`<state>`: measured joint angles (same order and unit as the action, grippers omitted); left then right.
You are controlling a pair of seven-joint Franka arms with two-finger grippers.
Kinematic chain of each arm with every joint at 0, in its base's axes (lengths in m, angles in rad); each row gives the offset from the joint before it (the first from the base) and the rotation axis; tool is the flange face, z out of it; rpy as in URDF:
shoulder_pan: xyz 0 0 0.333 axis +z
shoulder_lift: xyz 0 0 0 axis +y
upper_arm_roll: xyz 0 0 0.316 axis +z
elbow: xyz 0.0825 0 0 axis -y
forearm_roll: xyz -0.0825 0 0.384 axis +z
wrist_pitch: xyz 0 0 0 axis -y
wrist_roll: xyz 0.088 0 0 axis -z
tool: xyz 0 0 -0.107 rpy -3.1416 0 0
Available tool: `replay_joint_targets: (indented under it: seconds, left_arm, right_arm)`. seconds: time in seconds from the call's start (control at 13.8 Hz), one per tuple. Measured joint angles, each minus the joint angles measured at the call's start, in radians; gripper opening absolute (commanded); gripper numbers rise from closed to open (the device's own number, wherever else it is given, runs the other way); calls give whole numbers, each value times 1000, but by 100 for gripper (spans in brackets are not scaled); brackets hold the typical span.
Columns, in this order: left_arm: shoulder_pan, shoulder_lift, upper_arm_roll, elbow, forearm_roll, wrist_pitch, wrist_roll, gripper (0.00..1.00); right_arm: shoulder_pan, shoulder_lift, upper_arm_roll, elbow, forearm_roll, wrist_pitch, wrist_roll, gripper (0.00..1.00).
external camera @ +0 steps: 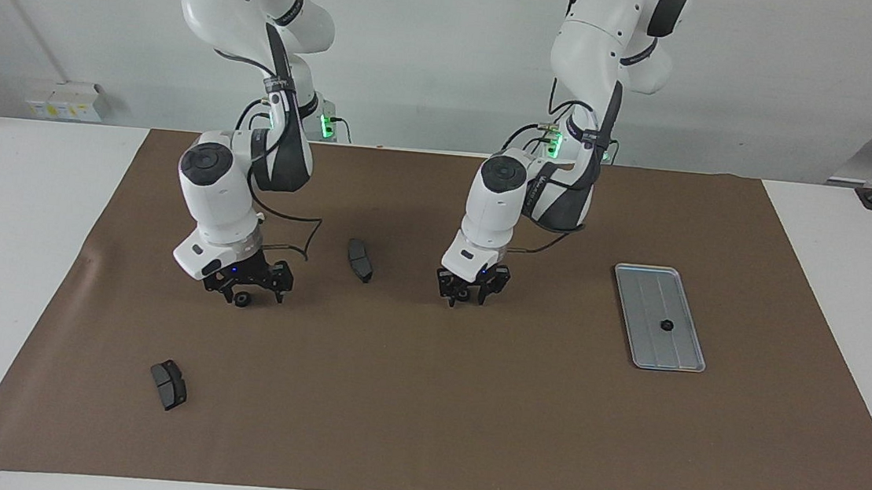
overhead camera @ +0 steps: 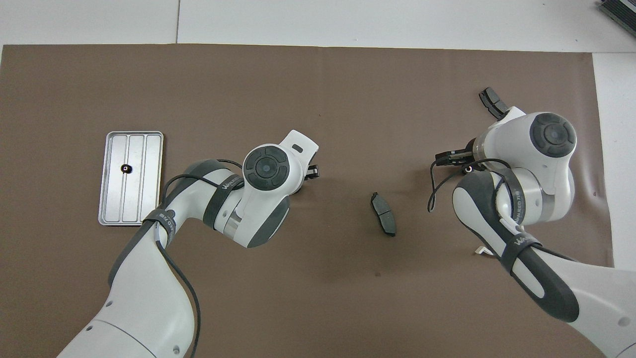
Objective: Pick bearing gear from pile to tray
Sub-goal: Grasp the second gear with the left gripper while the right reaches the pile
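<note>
Right tool (external camera: 254, 289) spread wide around black gear (external camera: 242, 299) on mat; left tool (external camera: 471, 289) grip unclear.

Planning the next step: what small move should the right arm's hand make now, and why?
Probably shut the right hand on the gear: it stands open low over the brown mat with that gear between its tips, ungripped. The tray already holds another gear. The left hand waits mid-mat.

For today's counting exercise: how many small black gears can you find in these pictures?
2. One gear lies on the tray. The other gear is at the right gripper's fingertips. More may hide under the arms.
</note>
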<state>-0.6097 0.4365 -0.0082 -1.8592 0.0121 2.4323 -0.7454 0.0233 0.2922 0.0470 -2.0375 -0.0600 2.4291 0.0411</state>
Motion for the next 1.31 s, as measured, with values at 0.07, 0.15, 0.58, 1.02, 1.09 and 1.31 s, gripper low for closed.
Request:
replay_joint_targets:
  seconds: [0.07, 0.15, 0.58, 1.02, 1.09, 1.31]
  left_arm:
    - [0, 0, 0, -10, 0, 15, 0, 57]
    - [0, 0, 0, -15, 1, 25, 0, 55]
    - [-1, -5, 1, -17, 6, 26, 1, 34]
    - [-1, -6, 2, -17, 7, 26, 1, 23]
    - [0, -6, 4, -15, 7, 25, 1, 20]
    - [28, -5, 15, 34, 7, -37, 2, 18]
  right_arm:
    - [-9, 0, 0, -18, 0, 11, -8, 100]
    - [-19, 0, 0, -32, 0, 13, -20, 100]
    - [-56, 0, 2, -59, 0, 35, -71, 46]
    - [-56, 2, 5, -59, 3, 66, -69, 30]
    - [-55, 2, 5, -59, 4, 67, -68, 18]
    - [-55, 2, 7, -59, 5, 68, -64, 0]
